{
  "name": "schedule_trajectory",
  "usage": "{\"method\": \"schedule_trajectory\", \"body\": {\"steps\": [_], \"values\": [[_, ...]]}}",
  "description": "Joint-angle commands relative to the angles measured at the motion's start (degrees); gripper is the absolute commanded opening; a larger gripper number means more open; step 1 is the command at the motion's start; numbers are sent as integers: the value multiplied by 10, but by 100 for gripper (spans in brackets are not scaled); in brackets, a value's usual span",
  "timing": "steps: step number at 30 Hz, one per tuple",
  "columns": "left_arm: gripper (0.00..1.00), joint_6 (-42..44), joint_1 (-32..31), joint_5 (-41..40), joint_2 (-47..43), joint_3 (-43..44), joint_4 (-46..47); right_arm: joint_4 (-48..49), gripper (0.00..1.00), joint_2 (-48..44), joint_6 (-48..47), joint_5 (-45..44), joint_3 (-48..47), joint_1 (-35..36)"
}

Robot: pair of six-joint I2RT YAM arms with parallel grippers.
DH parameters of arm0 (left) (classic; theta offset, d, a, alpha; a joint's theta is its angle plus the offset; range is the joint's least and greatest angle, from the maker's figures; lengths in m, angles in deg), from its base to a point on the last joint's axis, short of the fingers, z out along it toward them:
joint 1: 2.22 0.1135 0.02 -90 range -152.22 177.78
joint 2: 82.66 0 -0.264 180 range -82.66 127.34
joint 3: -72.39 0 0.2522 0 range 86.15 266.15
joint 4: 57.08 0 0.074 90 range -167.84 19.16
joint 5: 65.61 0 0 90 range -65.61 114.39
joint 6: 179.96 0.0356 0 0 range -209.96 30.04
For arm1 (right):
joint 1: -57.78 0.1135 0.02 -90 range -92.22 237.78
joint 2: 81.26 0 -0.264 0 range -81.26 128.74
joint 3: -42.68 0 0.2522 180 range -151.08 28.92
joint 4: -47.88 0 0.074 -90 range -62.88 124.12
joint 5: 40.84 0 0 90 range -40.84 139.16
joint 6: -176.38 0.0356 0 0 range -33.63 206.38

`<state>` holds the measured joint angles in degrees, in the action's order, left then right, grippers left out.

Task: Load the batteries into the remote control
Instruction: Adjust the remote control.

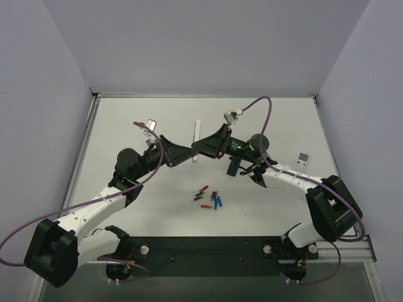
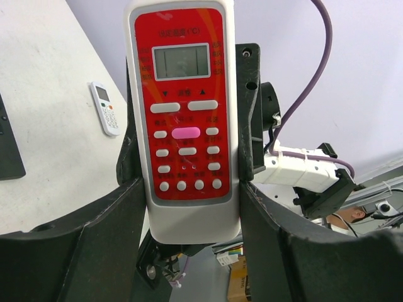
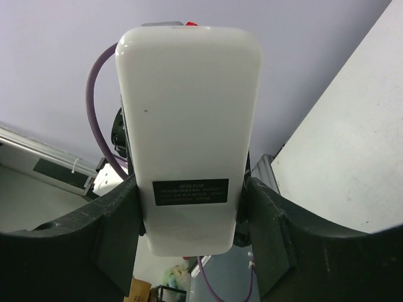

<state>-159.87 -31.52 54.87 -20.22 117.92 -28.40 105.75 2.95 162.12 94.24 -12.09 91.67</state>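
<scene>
the remote control (image 2: 182,75) looks light, stiff, slick; left gripper (image 2: 190,189) and right gripper (image 3: 192,185) both clamp its side edges.

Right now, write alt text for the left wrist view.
The left gripper holds the remote control, its red button face toward the camera. From behind, the right gripper flanks its sides; a slim white remote lies on the table.
</scene>
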Motion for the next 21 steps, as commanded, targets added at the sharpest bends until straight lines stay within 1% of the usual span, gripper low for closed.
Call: {"method": "schedule_trajectory", "body": {"steps": [1,2,3,4,6,7,8,9,10,11,12,14,15,16,17,18,21], "values": [[43,25,-1,2,-30,-5,13,234,16,-12,-6,26,-28,6],[49,30,-1,0,-35,-7,-8,232,13,-15,-9,30,-28,6],[62,36,0,-2,-41,-8,-21,219,10,-16,-14,31,-28,6],[68,55,0,-2,-51,-7,-37,210,5,-21,-27,33,-28,6],[78,81,0,-12,-66,2,-107,171,3,-31,-48,41,-27,6],[88,112,0,-17,-83,6,-136,152,1,-44,-61,44,-28,6],[92,129,0,-30,-93,10,-197,129,0,-51,-98,50,-28,6],[94,147,0,-39,-102,22,-230,66,0,-61,-122,52,-29,6],[97,178,0,-49,-123,27,-261,26,0,-83,-145,51,-32,6],[97,192,0,-73,-134,33,-316,-18,0,-96,-210,49,-41,7],[97,202,1,-85,-143,38,-342,-119,0,-107,-243,42,-46,7],[97,229,4,-117,-165,59,-404,-223,0,-139,-321,28,-75,22],[97,233,5,-128,-171,66,-418,-333,0,-148,-406,1,-86,31],[97,240,5,-136,-173,88,-454,-386,0,-162,-445,-17,-101,51],[97,241,5,-151,-172,100,-468,-432,0,-166,-478,-38,-113,62],[97,242,5,-155,-169,112,-481,-502,0,-169,-529,-80,-134,69],[97,236,5,-159,-157,144,-492,-568,0,-172,-574,-141,-154,99]]}}
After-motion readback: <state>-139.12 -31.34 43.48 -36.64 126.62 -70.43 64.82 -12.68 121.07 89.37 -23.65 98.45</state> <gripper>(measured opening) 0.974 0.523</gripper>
